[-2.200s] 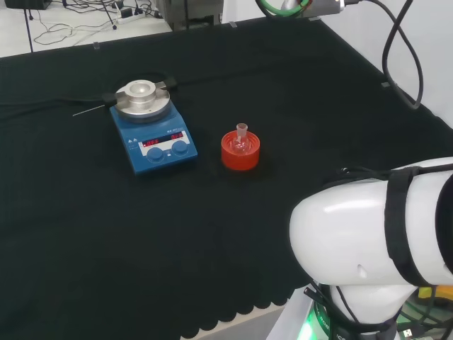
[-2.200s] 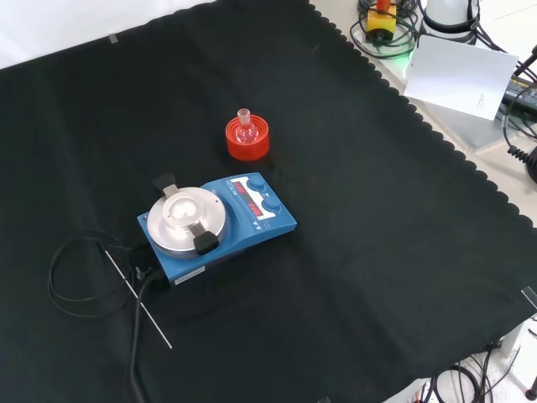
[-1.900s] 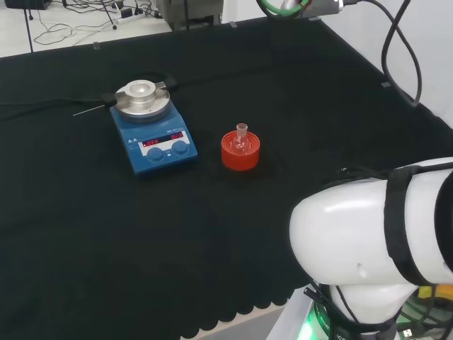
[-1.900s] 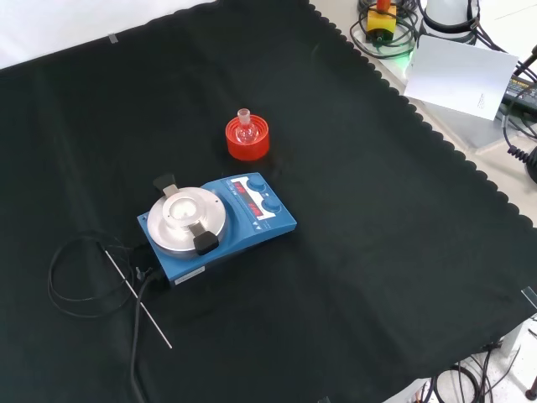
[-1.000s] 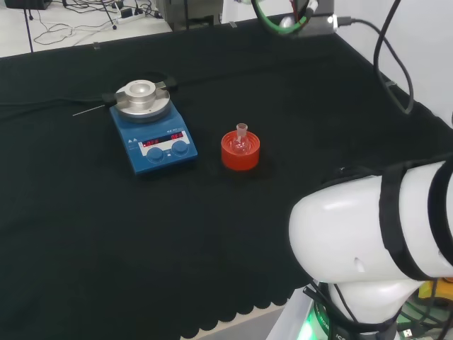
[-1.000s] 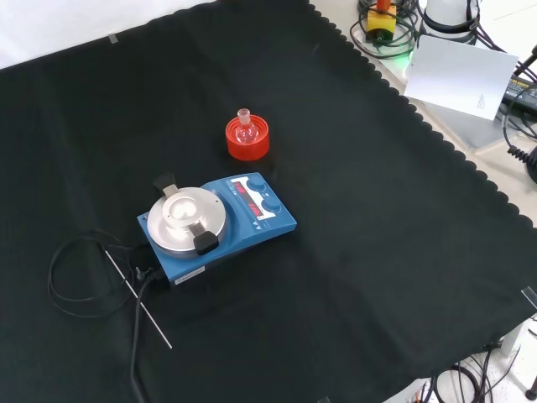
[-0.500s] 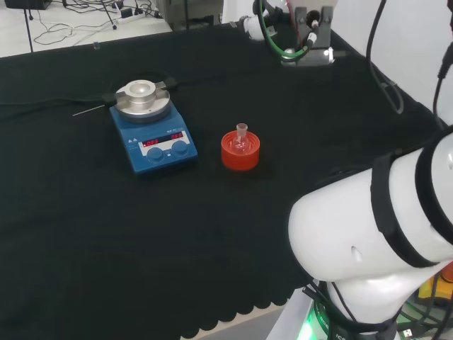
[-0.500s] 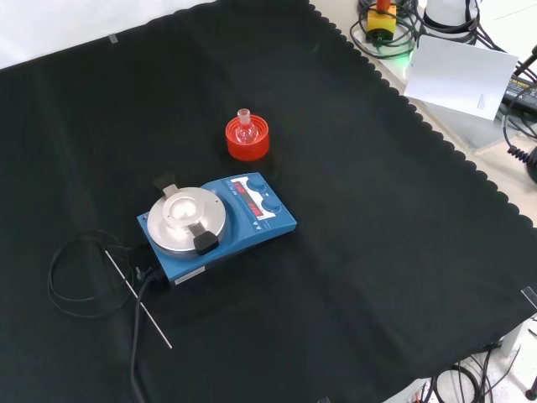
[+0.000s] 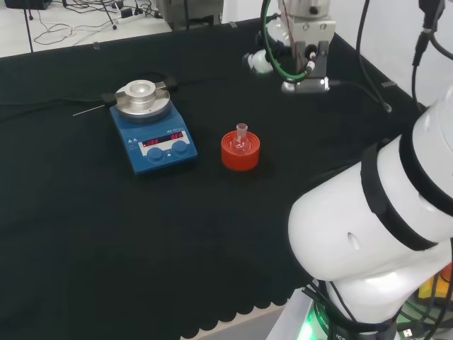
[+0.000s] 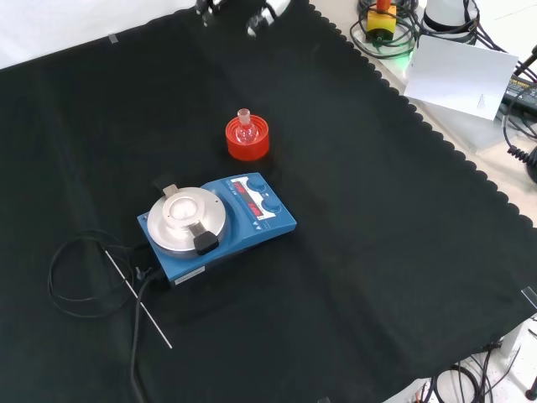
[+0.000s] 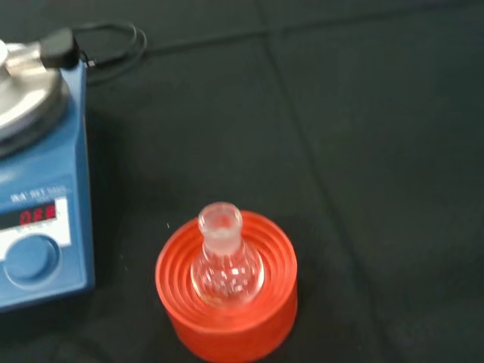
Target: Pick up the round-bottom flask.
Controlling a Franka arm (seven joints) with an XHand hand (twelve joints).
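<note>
On the red ribbed stand (image 9: 241, 151) a round-bottom flask (image 9: 241, 141) sits upright, beside a blue hotplate stirrer (image 9: 151, 134). Well above the tabletop (image 9: 85, 234) hangs the hand (image 10: 260, 18); its fingers are spread.

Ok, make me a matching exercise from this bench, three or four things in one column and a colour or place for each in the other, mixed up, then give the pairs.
Column one:
1. round-bottom flask
2. ribbed stand
3. hotplate stirrer
4. thin rod

Column two:
A. blue body with a round silver top plate
B. clear glass, sitting upright in the ring
C. lying flat on the black cloth beside a loop of black cable
D. red, resting directly on the cloth

Pairs: 1-B, 2-D, 3-A, 4-C
</note>
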